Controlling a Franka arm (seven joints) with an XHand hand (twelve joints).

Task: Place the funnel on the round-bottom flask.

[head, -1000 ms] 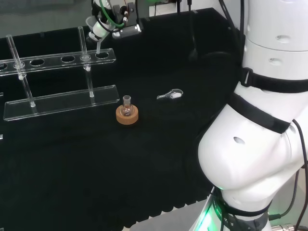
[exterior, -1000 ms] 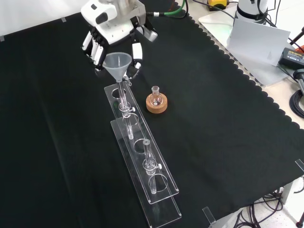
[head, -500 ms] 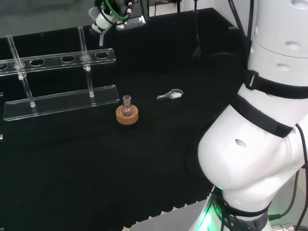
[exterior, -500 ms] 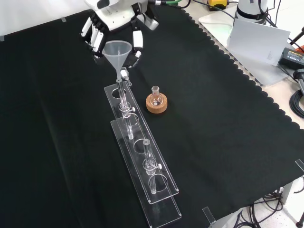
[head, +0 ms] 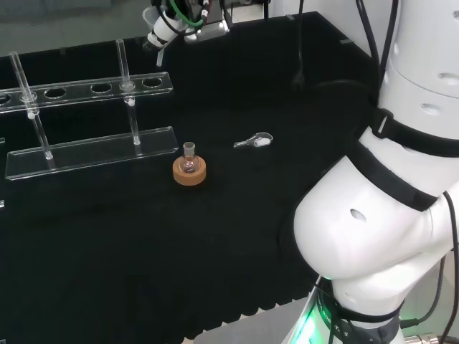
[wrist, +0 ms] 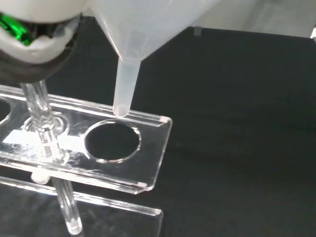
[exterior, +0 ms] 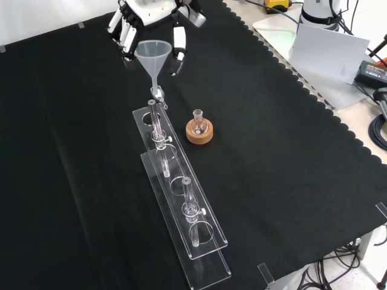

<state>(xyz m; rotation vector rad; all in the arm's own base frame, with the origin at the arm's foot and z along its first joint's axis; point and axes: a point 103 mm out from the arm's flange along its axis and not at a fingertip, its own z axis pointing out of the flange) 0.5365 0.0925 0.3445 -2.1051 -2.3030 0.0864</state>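
The hand [exterior: 151, 13] hangs at the top of the front view, its fingers closed round a translucent white funnel [exterior: 152, 57] whose stem points down. In the head view the funnel [head: 158, 37] sits at the top, beyond the rack's right end, under the hand [head: 188, 10]. The wrist view has the funnel's stem [wrist: 124, 84] hanging above the end hole of the rack [wrist: 153, 148]. A small round-bottom flask [head: 188, 158] stands upright on a cork ring [head: 189, 173] mid-cloth, apart from the hand. In the front view the flask [exterior: 198, 119] lies below and right of the funnel.
A clear acrylic tube rack [head: 86, 152] with two glass tubes [head: 123, 68] stands left of the flask in the head view; in the front view the rack [exterior: 181, 205] runs down the middle. A small clear scoop [head: 254, 141] lies right of the flask.
The hand has lifted the funnel up and away from the rack's end hole, drifting right in the head view and toward the top of the front view.
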